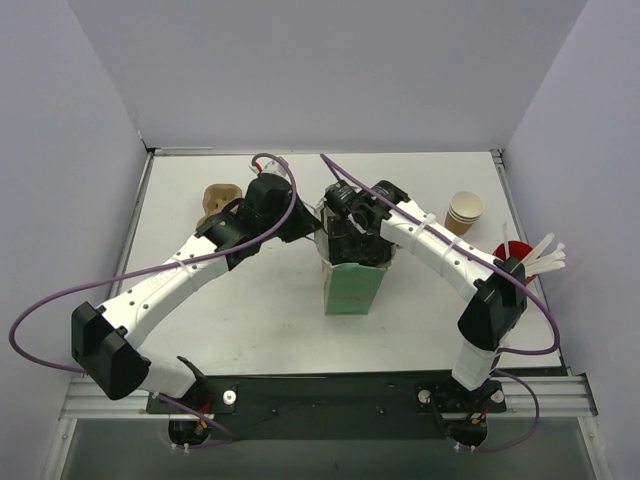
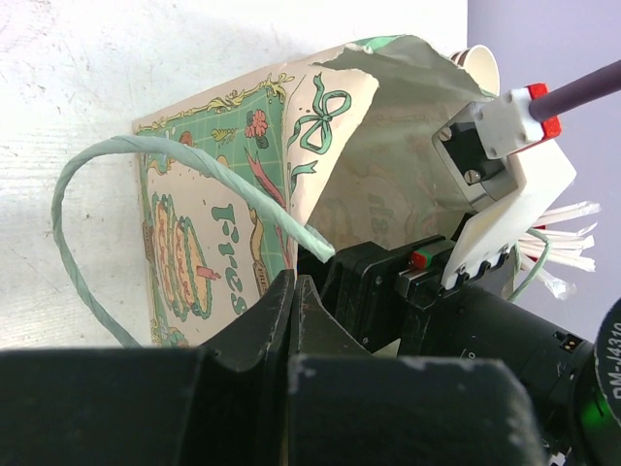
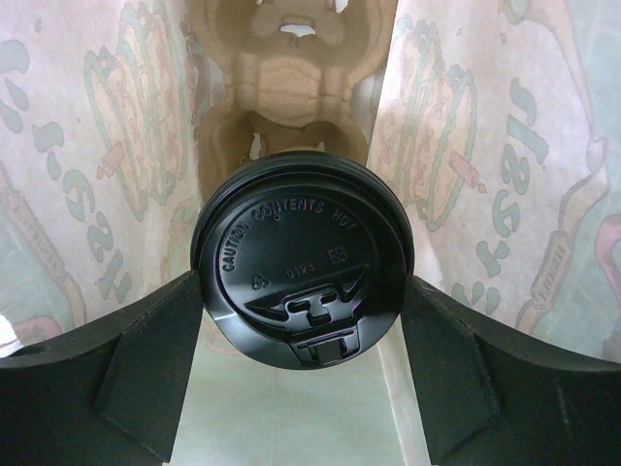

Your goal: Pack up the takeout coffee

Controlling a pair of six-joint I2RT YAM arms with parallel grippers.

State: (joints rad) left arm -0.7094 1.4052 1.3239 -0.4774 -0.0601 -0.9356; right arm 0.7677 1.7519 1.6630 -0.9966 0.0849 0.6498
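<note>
My right fingers (image 3: 146, 369) were part open, clamped on the black lid of the takeout coffee (image 3: 303, 257). It hung mid-frame inside the paper bag (image 3: 485, 146), with the pulp cup carrier (image 3: 281, 87) below it, toward the top of the frame. My left fingers (image 2: 257, 325) looked pinched shut on the bag's rim. I judged it best to lower the coffee straight and upright into a socket, releasing only once it was seated.

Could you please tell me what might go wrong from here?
The black-lidded takeout coffee in the right claw hangs over the tan moulded-pulp carrier inside the green printed paper bag; released off a pocket, it may tip. If the left claw loses the rim, the bag could sag shut.
</note>
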